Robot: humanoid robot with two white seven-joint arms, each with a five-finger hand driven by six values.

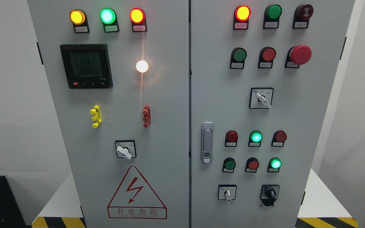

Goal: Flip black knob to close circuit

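You face a smooth grey sheet-metal cabinet (169,126) with two doors. The glossy black plastic knob (270,193), stubby with a ridged grip, sits on the cabinet's right door near its bottom, right of a small white lever switch (227,193) on a square plate. Neither hand shows, so you cannot tell their state.

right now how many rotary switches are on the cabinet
4. A white-handled one low on the left door; on the right door, a white-handled one mid-height, a small white one at the bottom, and the black knob beside it. None seems hidden.
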